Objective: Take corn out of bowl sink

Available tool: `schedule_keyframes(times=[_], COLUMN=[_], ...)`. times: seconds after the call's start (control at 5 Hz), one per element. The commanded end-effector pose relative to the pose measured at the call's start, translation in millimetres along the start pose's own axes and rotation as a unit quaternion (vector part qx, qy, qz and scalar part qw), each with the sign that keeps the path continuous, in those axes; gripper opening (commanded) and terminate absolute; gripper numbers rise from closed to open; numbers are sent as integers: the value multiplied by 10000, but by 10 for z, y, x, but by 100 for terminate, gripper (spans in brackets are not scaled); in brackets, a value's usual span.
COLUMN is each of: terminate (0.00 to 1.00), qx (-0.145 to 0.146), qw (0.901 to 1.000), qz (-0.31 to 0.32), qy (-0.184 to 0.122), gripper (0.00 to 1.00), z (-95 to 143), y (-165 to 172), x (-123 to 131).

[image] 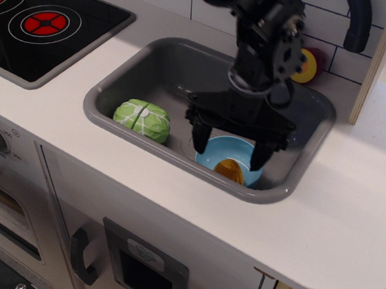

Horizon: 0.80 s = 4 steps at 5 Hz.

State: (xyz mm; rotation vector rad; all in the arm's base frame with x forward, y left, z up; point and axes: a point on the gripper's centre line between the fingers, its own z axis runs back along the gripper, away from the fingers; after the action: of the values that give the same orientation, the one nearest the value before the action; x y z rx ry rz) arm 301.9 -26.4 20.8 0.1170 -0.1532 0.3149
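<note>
The yellow corn (230,169) lies inside the light-blue bowl (218,152), which stands at the front right of the grey sink (152,71). My black gripper (229,150) hangs open just above the bowl. One fingertip (200,142) is at the bowl's left rim and the other is over its right side. The gripper shades the corn, which is partly hidden. The fingers hold nothing.
A green-and-white cabbage toy (142,119) lies at the sink's front left. A black faucet (357,24) and a yellow-and-red disc (306,65) are behind the sink. A black stovetop with red burners (43,24) is to the left. White counter (352,203) lies to the right.
</note>
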Motion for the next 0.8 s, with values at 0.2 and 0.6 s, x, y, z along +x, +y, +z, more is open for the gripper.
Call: schedule_keyframes(times=[0.2,0.6], terminate=[0,0], qx=[19,11], qw=[9997,9994], qz=[72,99], qy=[-242,-331], gripper=[100,0], z=[-78,-113], y=[-57,-64], x=[33,21])
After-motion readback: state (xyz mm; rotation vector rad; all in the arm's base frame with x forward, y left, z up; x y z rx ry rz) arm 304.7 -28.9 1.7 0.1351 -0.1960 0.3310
